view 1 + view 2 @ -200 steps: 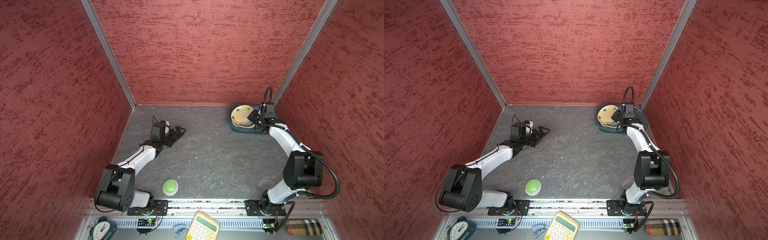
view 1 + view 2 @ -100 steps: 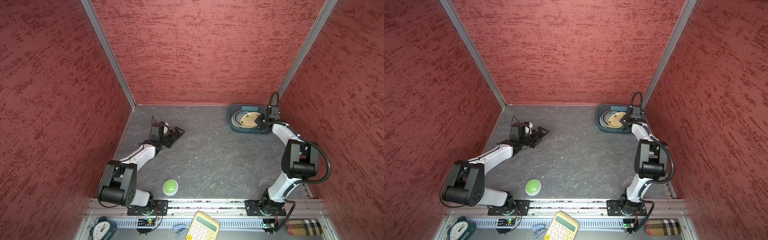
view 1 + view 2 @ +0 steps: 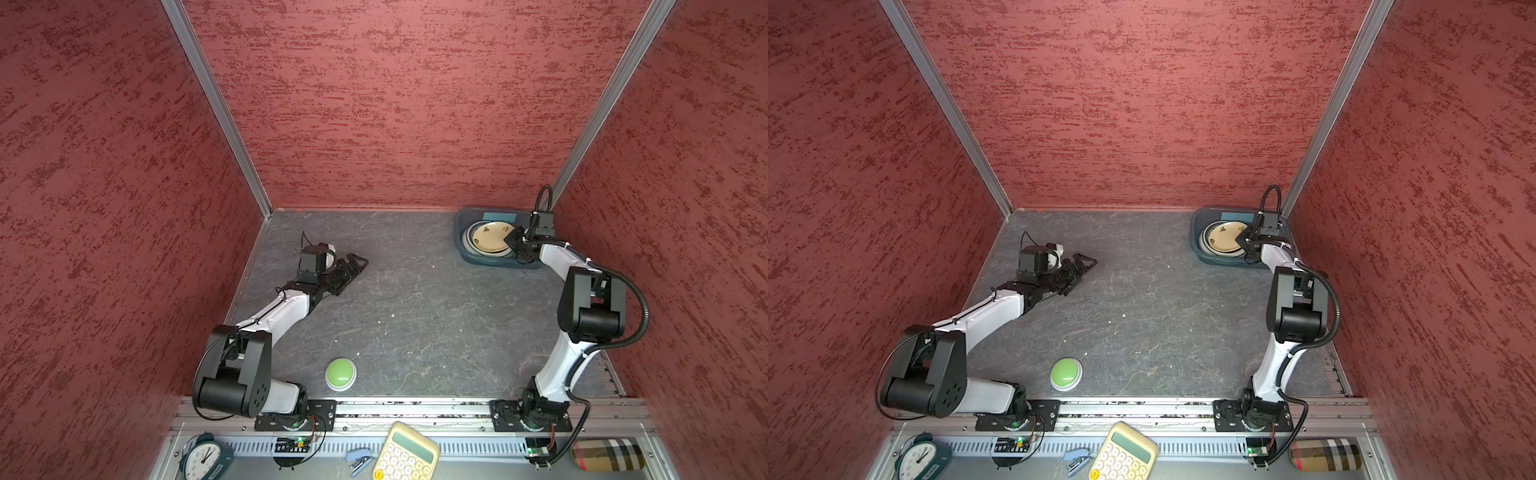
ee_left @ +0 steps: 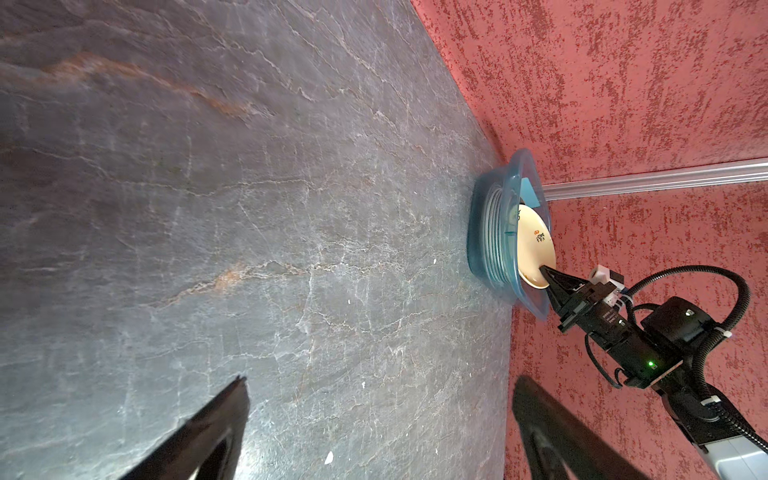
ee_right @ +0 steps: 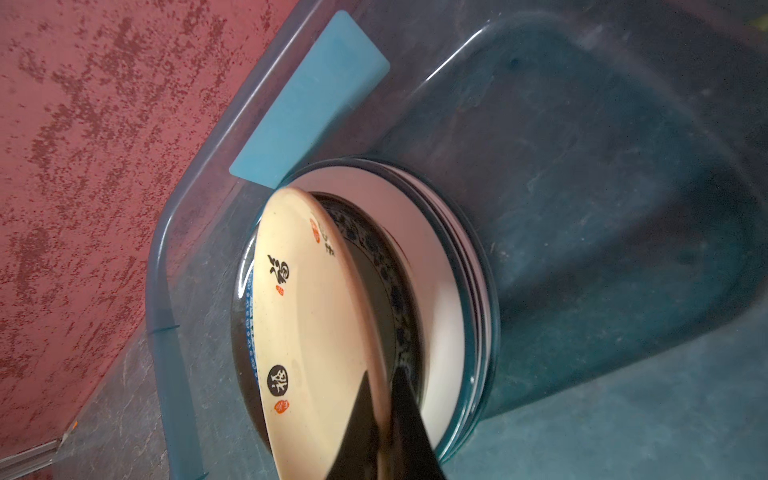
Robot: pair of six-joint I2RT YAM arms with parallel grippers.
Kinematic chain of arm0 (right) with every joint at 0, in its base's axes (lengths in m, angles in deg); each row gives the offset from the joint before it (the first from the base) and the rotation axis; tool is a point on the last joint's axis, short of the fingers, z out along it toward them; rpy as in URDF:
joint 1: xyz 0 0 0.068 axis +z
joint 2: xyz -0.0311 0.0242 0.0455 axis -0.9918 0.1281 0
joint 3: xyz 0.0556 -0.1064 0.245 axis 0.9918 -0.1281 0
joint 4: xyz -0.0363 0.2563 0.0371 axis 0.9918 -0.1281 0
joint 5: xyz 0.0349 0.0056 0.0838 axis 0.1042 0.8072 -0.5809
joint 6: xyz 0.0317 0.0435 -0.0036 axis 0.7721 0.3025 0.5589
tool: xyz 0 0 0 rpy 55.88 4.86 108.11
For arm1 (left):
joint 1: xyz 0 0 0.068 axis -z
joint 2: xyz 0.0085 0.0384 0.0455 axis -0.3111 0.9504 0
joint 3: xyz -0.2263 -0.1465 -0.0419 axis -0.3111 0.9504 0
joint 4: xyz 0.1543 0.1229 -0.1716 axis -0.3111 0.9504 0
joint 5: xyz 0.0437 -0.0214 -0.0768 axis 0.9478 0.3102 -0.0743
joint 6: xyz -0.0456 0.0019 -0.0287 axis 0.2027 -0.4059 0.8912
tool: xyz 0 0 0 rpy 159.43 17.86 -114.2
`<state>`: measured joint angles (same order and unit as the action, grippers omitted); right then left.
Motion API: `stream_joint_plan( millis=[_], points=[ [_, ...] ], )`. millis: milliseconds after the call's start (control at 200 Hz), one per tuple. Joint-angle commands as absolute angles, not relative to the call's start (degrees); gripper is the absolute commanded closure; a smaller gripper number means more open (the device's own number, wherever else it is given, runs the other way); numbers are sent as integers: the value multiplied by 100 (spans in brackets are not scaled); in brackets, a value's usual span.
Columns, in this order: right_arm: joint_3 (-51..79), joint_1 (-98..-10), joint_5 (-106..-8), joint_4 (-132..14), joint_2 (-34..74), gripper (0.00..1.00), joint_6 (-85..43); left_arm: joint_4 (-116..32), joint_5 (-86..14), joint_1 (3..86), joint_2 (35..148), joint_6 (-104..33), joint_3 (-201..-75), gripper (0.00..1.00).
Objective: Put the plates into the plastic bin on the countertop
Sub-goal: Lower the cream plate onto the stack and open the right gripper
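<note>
The plastic bin (image 3: 462,243) stands on the countertop (image 3: 415,311) in the back right corner, seen in both top views. A stack of plates (image 5: 444,332) lies in its left half. My right gripper (image 5: 380,376) is shut on the rim of a cream-yellow plate (image 5: 316,324) with black marks, held tilted just above the stack. In a top view the right gripper (image 3: 512,239) sits at that plate's (image 3: 488,239) right edge. My left gripper (image 3: 359,262) lies low over the countertop at the left, open with nothing in it (image 4: 380,380).
The bin's other half (image 5: 602,166) holds nothing. A green dome button (image 3: 340,372) sits near the front edge. Red walls close in three sides. A clock (image 3: 203,457), a calculator (image 3: 405,455) and a stapler (image 3: 359,459) lie in front of the rail.
The right arm has come lower and shifted a little sideways over the bin, its gripper still shut on the cream-yellow plate over the stack. The left arm has hardly moved.
</note>
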<state>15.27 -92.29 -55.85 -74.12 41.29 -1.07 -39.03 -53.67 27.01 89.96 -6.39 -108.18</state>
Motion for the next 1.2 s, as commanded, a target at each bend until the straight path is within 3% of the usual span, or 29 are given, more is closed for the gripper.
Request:
stream_joint_plan(
  millis=[0,326,591,802,957,1192],
  points=[
    [1708,-9232,-5720,-7311,4206,100,-156,-4033,-5385,2656,8966,-677,-10758,1],
    [1901,-9228,-6019,-7501,4418,96,-351,-4107,-5444,2654,9094,-630,-10768,1],
    [2063,-9199,-6194,-7788,4491,64,-639,-4153,-5451,2652,9109,-585,-10718,1],
    [2142,-9191,-6081,-7969,4445,55,-808,-4179,-5480,2656,9117,-553,-10712,1],
    [2226,-9172,-6035,-8123,4502,40,-855,-4136,-5458,2657,9054,-569,-10684,1],
    [2341,-9125,-6069,-8204,4547,29,-907,-4096,-5409,2647,8906,-582,-10596,1]
  ],
)
